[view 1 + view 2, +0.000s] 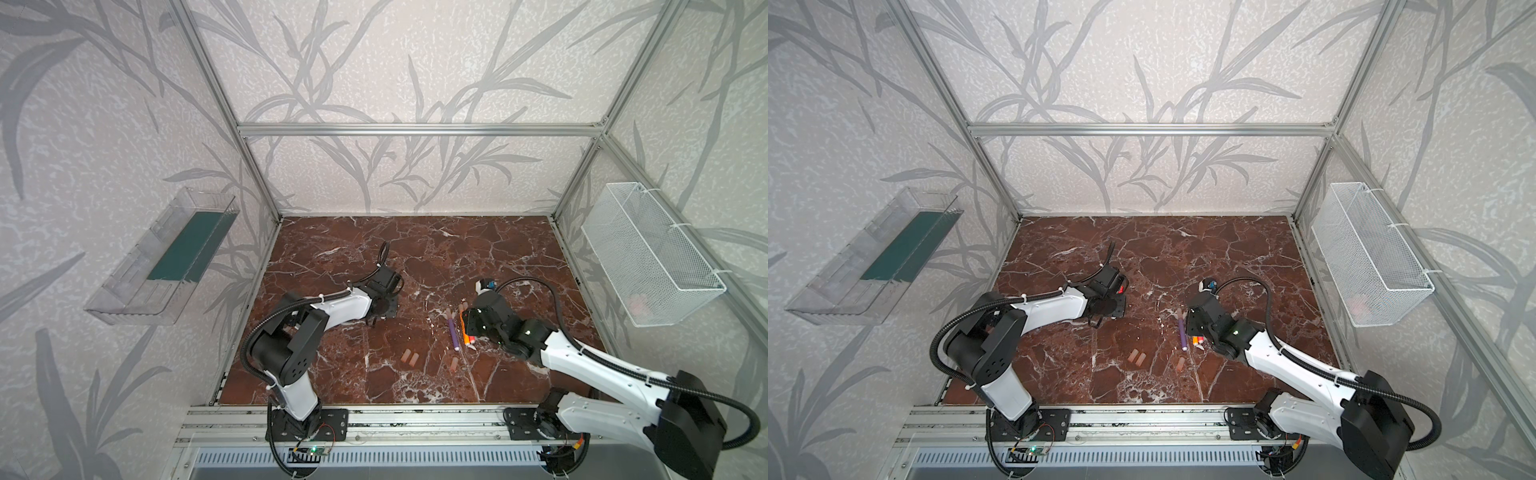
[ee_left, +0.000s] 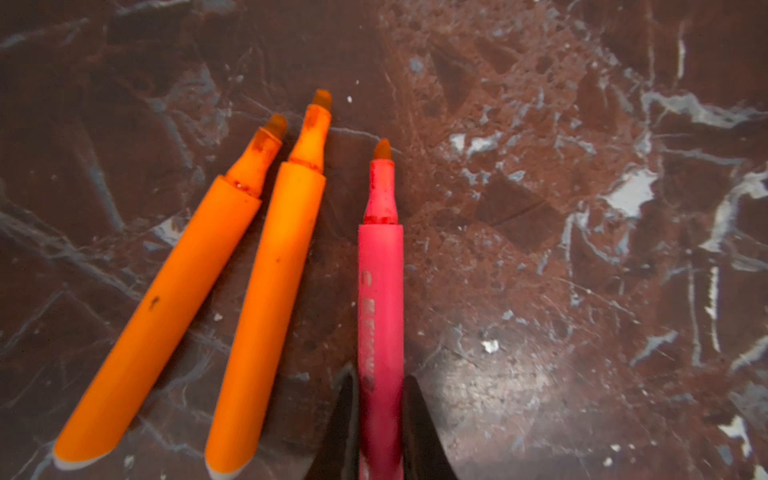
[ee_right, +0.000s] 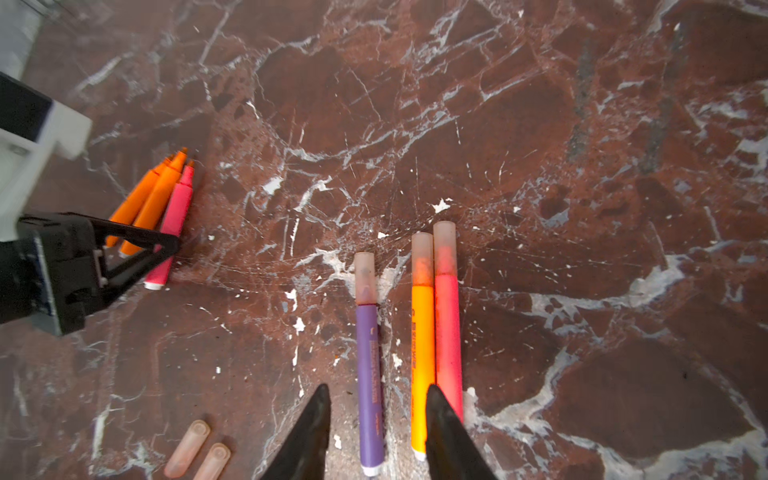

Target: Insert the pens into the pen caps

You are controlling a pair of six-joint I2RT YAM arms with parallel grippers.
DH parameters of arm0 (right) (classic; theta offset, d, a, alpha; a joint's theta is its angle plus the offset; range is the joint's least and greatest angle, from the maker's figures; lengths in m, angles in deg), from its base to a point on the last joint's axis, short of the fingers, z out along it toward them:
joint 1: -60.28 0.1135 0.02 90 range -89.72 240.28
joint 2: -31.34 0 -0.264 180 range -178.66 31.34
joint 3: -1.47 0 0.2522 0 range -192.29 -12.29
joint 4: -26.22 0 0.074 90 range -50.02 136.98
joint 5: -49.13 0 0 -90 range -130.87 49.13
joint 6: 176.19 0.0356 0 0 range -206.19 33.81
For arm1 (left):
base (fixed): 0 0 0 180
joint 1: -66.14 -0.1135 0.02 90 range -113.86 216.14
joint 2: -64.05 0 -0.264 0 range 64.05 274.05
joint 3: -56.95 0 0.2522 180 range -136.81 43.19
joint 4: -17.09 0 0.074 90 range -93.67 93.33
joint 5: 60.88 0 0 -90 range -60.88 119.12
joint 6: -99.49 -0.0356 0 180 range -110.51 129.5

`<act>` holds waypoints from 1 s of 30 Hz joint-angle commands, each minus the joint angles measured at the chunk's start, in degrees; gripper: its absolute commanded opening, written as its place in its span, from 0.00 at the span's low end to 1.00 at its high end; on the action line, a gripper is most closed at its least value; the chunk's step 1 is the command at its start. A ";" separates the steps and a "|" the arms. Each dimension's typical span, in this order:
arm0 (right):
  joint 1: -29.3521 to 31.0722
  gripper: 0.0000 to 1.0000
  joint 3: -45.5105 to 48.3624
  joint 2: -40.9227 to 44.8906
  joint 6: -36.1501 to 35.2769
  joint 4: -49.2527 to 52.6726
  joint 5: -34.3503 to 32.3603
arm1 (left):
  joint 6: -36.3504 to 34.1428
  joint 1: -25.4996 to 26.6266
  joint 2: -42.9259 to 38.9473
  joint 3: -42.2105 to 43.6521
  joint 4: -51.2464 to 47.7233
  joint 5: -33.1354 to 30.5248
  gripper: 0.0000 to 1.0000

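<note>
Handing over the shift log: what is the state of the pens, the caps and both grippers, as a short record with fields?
capped: purple pen, orange pen, red-pink pen, lying parallel
uncapped: two bare orange pens, bare pink pen
loose caps: pair of caps, lone cap, on the marble table
left gripper: shut on the bare pink pen
right gripper: open, straddling the purple pen
left to do: three pens

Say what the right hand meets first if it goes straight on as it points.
Probably the capped purple pen, which lies between the open right hand's fingers; then the table. Depth is unclear.
</note>
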 commanded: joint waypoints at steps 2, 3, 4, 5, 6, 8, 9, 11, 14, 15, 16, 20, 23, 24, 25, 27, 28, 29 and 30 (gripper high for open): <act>0.04 0.42 6.33 6.36 4.03 -10.30 4.65 | -0.13 1.49 -8.26 2.26 -0.35 4.19 0.00; 0.04 0.43 7.70 7.66 5.12 -13.29 5.72 | 0.10 2.16 -10.49 2.96 -0.06 4.72 0.00; 0.10 0.45 9.12 8.69 6.30 -15.61 6.79 | 0.26 2.98 -12.53 3.53 -0.04 5.00 0.00; 0.21 0.46 10.24 9.26 7.31 -17.91 7.74 | 0.30 3.78 -14.19 3.97 -0.09 5.05 0.00; 0.37 0.46 11.65 9.72 8.55 -20.95 8.98 | 0.41 4.87 -16.20 4.38 -0.12 5.04 0.00; 1.10 0.48 14.41 9.58 11.18 -28.49 11.36 | 0.74 7.34 -19.22 4.74 -0.63 4.37 0.00; 1.93 0.49 15.75 9.05 12.18 -33.34 12.45 | 0.99 9.13 -20.65 4.89 -0.76 3.74 0.00; 4.51 0.50 16.83 7.51 13.09 -39.92 12.38 | 1.40 12.39 -22.79 5.09 -0.79 3.02 0.00; 8.76 0.50 15.43 5.34 12.20 -43.52 10.28 | 2.36 16.24 -25.31 5.81 0.48 2.94 0.00; 9.83 0.50 15.09 4.73 12.23 -44.59 9.52 | 2.73 17.45 -25.99 6.08 0.93 2.75 0.00; 10.41 0.50 15.16 4.32 12.51 -45.91 9.11 | 2.94 18.49 -26.57 6.32 1.24 2.63 0.00; 11.34 0.51 16.17 3.36 14.03 -50.68 7.41 | 3.20 22.15 -28.40 6.54 1.51 1.73 0.00; 11.81 0.50 16.64 3.52 15.33 -50.93 5.17 | 3.49 24.05 -29.56 6.72 1.66 1.62 0.00; 11.82 0.51 16.95 3.54 15.82 -51.44 4.71 | 3.44 24.81 -29.79 6.72 1.75 1.62 0.00; 11.82 0.51 17.16 3.62 16.05 -52.01 4.39 | 3.42 25.42 -30.12 6.76 1.87 1.55 0.00; 11.88 0.51 17.12 3.71 16.44 -51.99 3.90 | 3.68 26.66 -30.40 6.73 2.26 1.51 0.00; 11.91 0.51 16.95 3.71 16.51 -52.00 3.85 | 3.72 27.19 -30.36 6.75 2.56 1.53 0.00; 11.90 0.50 16.76 3.71 16.43 -51.87 3.79 | 3.76 27.59 -30.32 6.65 2.67 1.53 0.00; 11.91 0.50 16.53 3.62 16.51 -51.73 3.76 | 3.80 28.13 -30.23 6.54 2.83 1.40 0.00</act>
